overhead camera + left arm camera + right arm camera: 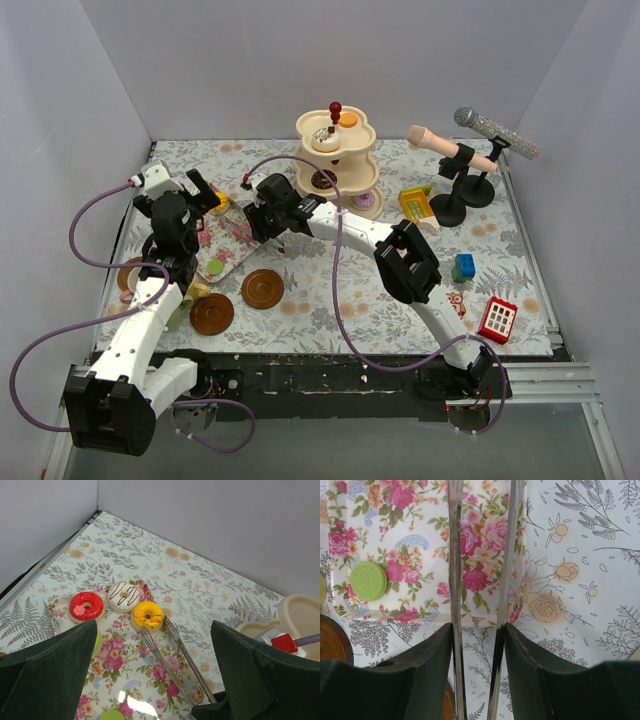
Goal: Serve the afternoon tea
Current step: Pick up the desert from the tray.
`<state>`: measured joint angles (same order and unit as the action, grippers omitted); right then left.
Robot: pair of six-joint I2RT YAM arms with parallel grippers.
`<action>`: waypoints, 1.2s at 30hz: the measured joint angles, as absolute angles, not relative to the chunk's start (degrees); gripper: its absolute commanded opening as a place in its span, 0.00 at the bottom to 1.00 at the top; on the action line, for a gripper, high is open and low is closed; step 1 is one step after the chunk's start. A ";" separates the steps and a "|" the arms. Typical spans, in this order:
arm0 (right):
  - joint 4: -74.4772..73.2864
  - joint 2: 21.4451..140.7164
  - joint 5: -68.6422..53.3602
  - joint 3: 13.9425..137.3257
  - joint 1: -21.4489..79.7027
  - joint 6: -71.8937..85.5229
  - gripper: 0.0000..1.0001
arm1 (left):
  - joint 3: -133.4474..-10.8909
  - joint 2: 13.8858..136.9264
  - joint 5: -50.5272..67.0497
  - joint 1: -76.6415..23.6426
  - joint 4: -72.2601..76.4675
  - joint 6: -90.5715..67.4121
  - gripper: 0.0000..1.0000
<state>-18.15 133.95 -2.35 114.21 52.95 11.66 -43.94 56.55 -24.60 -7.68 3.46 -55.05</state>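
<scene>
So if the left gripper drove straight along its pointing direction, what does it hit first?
The left gripper is open; its line runs almost level, well above the metal tongs, the floral tray and the yellow donut, toward the wall. Wall first, probably; depth unclear.

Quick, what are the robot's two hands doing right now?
Left gripper: open, holding nothing.
Right gripper: closed on the metal tongs.

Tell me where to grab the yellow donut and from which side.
Probably from above, across its rim: the yellow donut lies flat on the tray. The white donut crowds one side and the tongs the opposite, so pinch the other two.
</scene>
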 measured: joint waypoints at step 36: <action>-19.18 140.79 -5.08 122.48 52.90 10.57 0.36 | -43.94 56.55 -24.60 -7.68 3.46 -55.02 0.98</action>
<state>-19.18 140.79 -5.08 122.48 52.90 10.57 -43.94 56.55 -24.60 -7.68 3.46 -55.02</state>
